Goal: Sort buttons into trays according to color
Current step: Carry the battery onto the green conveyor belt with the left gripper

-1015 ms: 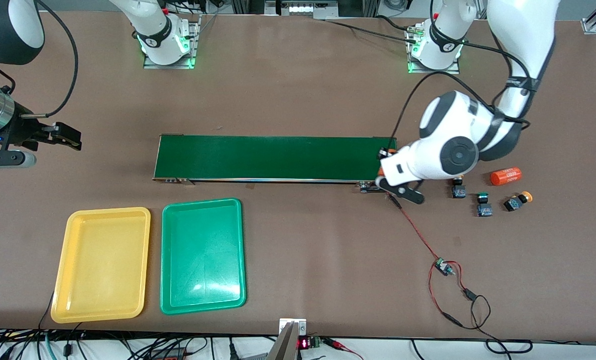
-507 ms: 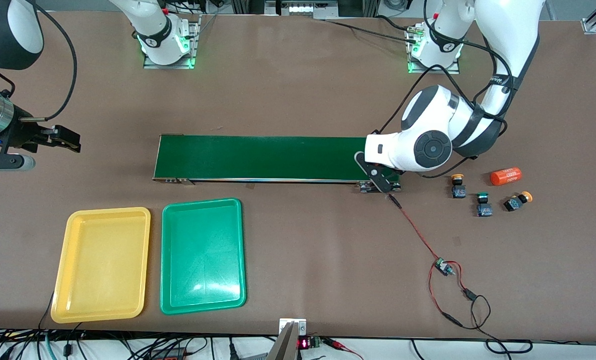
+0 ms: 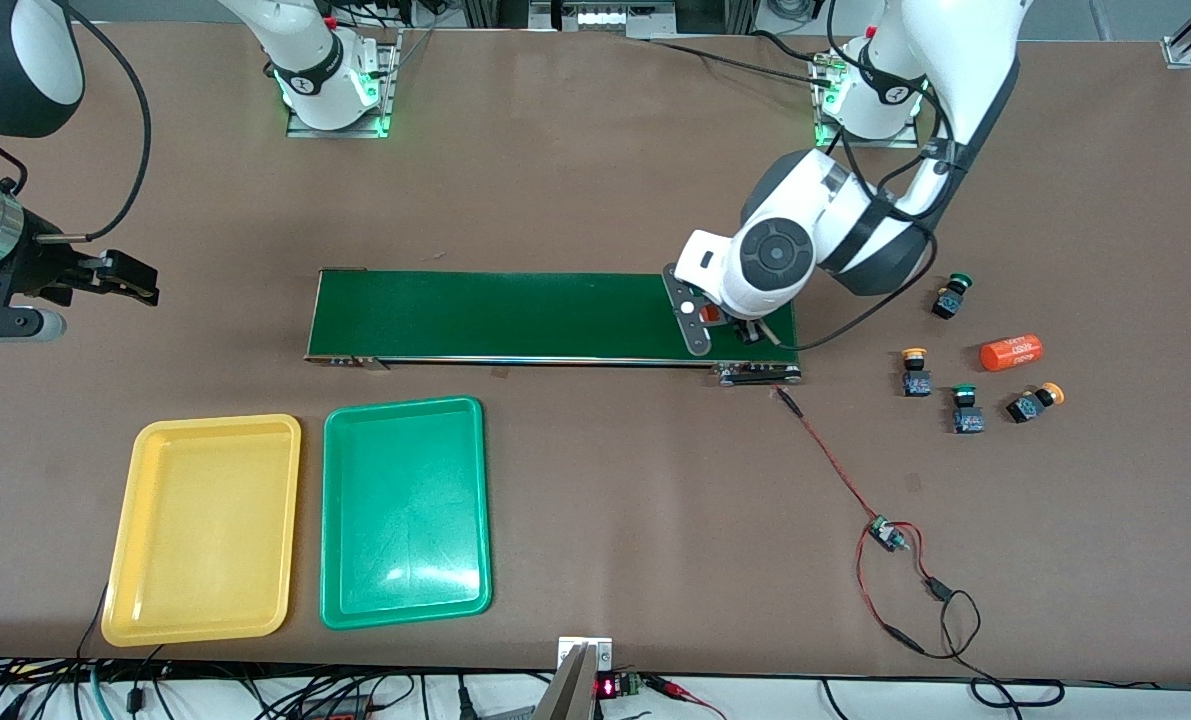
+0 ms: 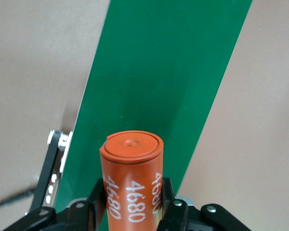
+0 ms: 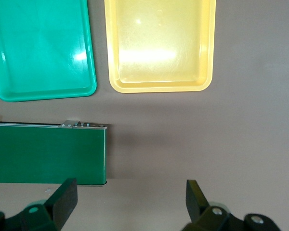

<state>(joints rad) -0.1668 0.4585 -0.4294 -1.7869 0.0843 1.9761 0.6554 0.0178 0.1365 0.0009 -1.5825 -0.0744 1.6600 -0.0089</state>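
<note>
Your left gripper (image 4: 132, 211) pinches an orange cylinder (image 4: 131, 173) over the belt (image 3: 515, 315), wrist hiding it; right gripper (image 5: 130, 199) spread, half off-frame.

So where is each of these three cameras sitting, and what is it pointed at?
Front view: high across the table, facing both arms; shows the conveyor belt, yellow tray, green tray and four buttons.
Left wrist view: on the left arm, looking down past its end effector, shut on an orange cylinder over the belt.
Right wrist view: on the waiting right arm, over bare table at its own end; its open end effector frames the belt's end and both trays.
Shared: the belt appears in all three; both trays in front and right wrist views.
</note>
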